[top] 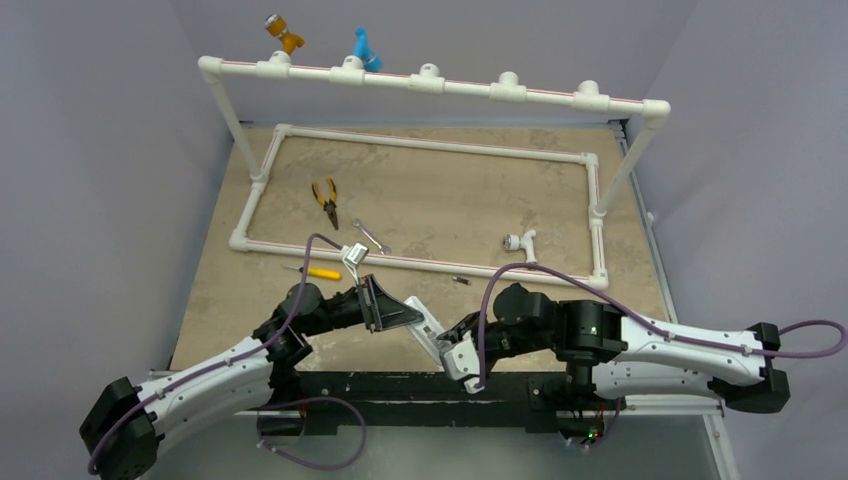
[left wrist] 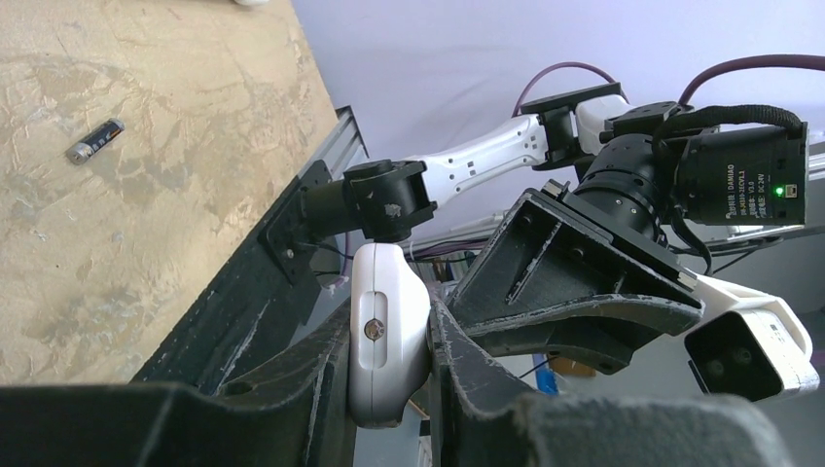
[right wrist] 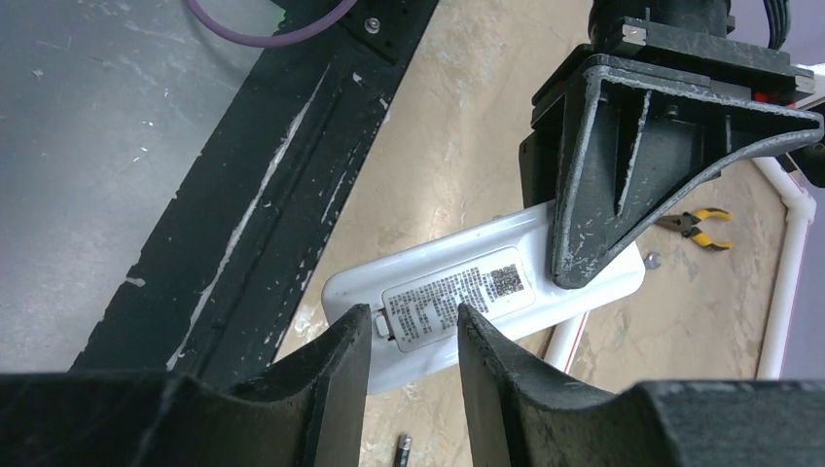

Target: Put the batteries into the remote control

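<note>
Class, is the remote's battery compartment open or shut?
Shut: the labelled cover lies flush on the remote, no recess showing.

A robotics lab bench: 2 robot arms [top: 200,385] [top: 680,345] bolted to a tan table [top: 450,200], plain grey panels [top: 100,150] around, a white pipe frame [top: 430,82], and pliers [top: 326,203].

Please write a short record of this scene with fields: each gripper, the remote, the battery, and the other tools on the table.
left gripper: shut on the remote control, near the table's front edge
right gripper: partly open, fingertips at the remote's labelled back
battery: one seen, lying loose on the table
other tools: pliers, wrench, screwdriver, all lying apart from both grippers
</note>
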